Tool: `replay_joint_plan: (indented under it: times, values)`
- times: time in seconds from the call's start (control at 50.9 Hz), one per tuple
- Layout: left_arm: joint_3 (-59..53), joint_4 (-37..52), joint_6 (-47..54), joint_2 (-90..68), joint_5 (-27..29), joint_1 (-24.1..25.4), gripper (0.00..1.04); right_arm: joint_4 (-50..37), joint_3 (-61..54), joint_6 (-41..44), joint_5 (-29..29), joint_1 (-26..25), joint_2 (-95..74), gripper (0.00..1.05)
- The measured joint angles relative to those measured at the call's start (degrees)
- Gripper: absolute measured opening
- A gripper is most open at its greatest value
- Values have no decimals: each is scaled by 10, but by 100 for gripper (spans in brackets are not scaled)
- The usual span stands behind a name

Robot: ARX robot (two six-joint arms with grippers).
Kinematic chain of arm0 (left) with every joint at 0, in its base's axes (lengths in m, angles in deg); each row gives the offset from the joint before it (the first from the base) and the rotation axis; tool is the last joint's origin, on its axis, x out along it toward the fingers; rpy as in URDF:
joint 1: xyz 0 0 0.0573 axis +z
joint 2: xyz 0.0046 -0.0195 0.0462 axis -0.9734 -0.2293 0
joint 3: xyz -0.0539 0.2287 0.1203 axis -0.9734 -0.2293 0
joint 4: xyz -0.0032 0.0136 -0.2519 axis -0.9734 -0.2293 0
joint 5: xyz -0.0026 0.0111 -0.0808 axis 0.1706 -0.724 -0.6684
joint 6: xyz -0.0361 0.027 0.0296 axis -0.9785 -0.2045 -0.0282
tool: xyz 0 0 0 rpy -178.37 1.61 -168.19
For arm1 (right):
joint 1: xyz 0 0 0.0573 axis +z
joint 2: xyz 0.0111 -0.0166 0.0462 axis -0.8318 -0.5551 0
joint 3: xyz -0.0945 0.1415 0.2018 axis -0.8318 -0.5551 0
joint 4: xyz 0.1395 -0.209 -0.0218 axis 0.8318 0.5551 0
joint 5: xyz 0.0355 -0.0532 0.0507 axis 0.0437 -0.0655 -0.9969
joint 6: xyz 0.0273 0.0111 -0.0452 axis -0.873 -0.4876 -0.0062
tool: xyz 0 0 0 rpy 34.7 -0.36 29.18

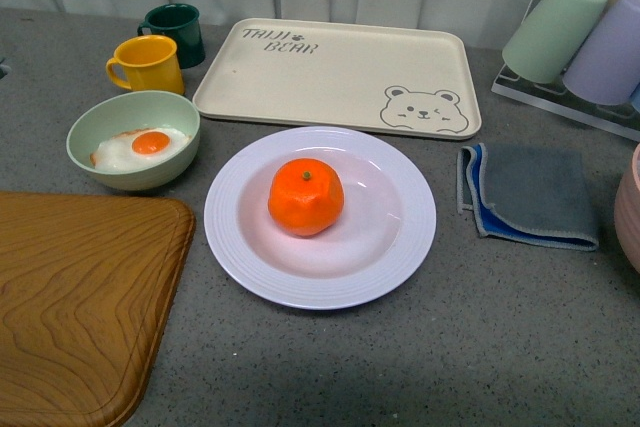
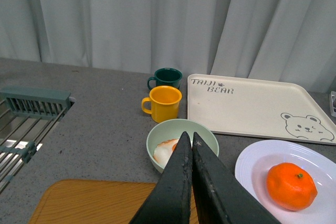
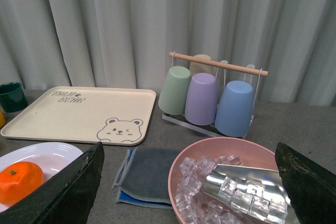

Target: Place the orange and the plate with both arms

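Note:
The orange (image 1: pixel 305 196) sits in the middle of the white plate (image 1: pixel 400 247) on the grey table; neither gripper shows in the front view. In the left wrist view my left gripper (image 2: pixel 189 136) is shut and empty, raised above the table over the green bowl (image 2: pixel 205 132), with the orange (image 2: pixel 291 185) on the plate (image 2: pixel 252 169) off to one side. In the right wrist view my right gripper (image 3: pixel 189 153) is open wide and empty above a pink bowl of ice, with the orange (image 3: pixel 20 182) and plate (image 3: pixel 58 153) at the frame's edge.
A cream bear tray (image 1: pixel 335 72), a yellow mug (image 1: pixel 148 64), a dark green mug (image 1: pixel 176 32), a green bowl with a fried egg (image 1: pixel 133 137), a wooden board (image 1: pixel 75 297), a grey-blue cloth (image 1: pixel 530 194), a cup rack (image 1: pixel 580 37) and a pink ice bowl with a metal scoop (image 3: pixel 231 182).

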Motion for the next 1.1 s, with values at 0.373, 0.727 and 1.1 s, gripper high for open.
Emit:
replay_joint_plan:
  times: [0.373,0.727,1.1]
  values:
    - [0,-116,0,125,0,0,4,0,0,0,0,0,0,95]
    - [0,-189,0,199,0,0,4,0,0,0,0,0,0,95]
    - [0,-242,0,252,0,0,4,0,0,0,0,0,0,95]
